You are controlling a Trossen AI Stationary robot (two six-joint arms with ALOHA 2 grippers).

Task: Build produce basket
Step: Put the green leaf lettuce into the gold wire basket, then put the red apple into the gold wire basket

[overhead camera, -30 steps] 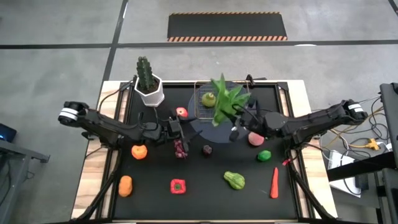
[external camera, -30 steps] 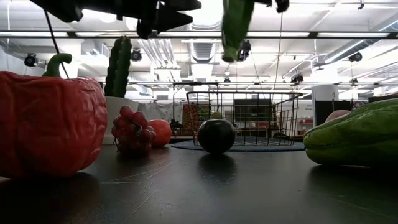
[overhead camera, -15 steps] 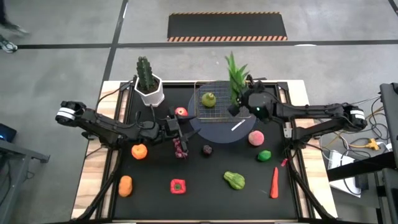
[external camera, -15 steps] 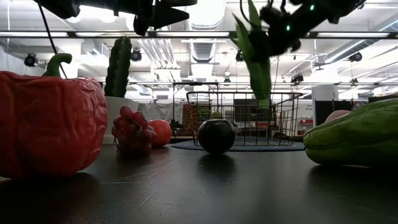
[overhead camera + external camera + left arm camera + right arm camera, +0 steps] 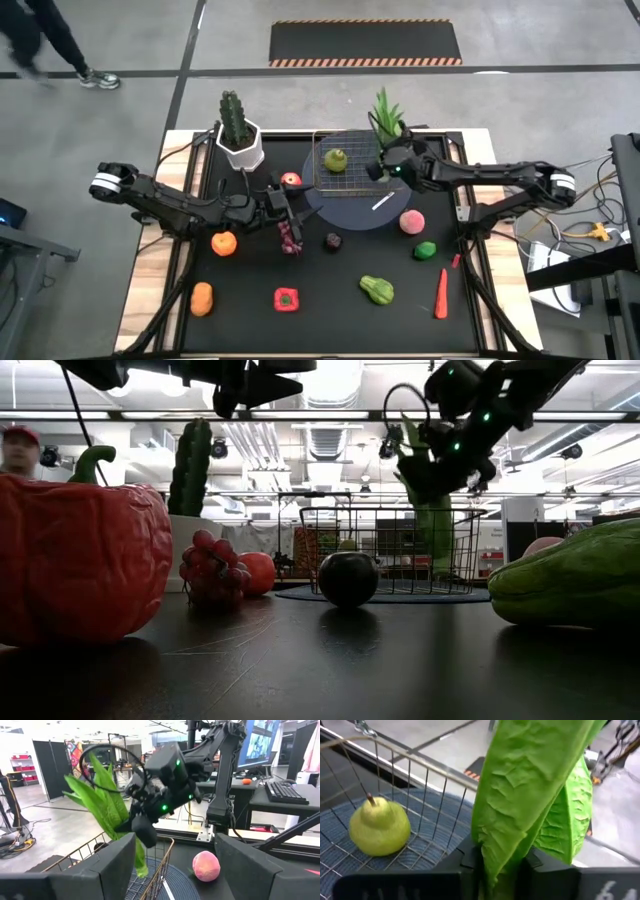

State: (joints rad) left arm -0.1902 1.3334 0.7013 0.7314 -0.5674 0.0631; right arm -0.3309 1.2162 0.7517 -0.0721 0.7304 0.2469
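Leafy green vegetable (image 5: 384, 112) upright over the wire basket's (image 5: 328, 178) right end, stalk pinched in right tool (image 5: 385, 167). Looks light, floppy up top; best taken low on the firm stalk. Left tool (image 5: 286, 206) spread, hovering above the grapes (image 5: 290, 240).

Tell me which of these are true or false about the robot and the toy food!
1. The right hand holds the leafy green over the basket. True.
2. A pear is in the basket. True.
3. The peach is in the basket. False: it lies on the table beside it.
4. The left hand holds the grapes. False: it is open above them.
5. The cactus is in the basket. False: it stands in its white pot.
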